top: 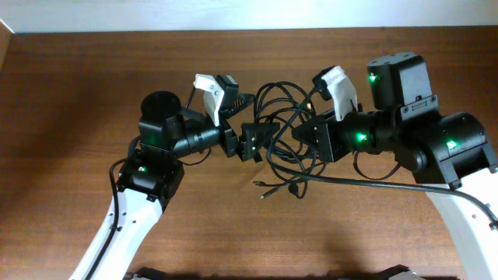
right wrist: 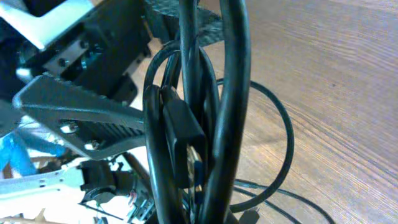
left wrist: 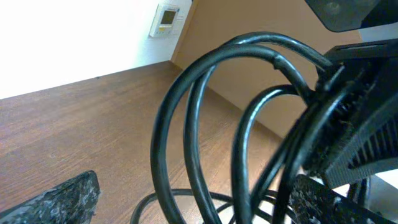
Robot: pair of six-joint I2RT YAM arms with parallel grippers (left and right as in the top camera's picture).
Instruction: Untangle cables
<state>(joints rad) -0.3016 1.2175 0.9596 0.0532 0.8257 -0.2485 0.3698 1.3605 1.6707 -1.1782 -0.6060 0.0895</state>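
Note:
The cables (top: 282, 117) are a bunch of thin black cords hanging between my two grippers above the table, with loops trailing down to a plug end (top: 264, 187). My left gripper (top: 261, 140) is open. In the left wrist view its fingers (left wrist: 189, 205) stand wide apart with several cable loops (left wrist: 186, 118) passing between them. My right gripper (top: 302, 137) faces it from the right and is shut on the cables. In the right wrist view its jaws (right wrist: 205, 214) are hidden behind the cords (right wrist: 199, 93) that rise straight from them.
The brown wooden table (top: 78, 101) lies under both arms, with a white wall along its far edge. A thicker black arm cable (top: 389, 187) runs across the right side. The left gripper's finger (right wrist: 74, 106) shows close by in the right wrist view.

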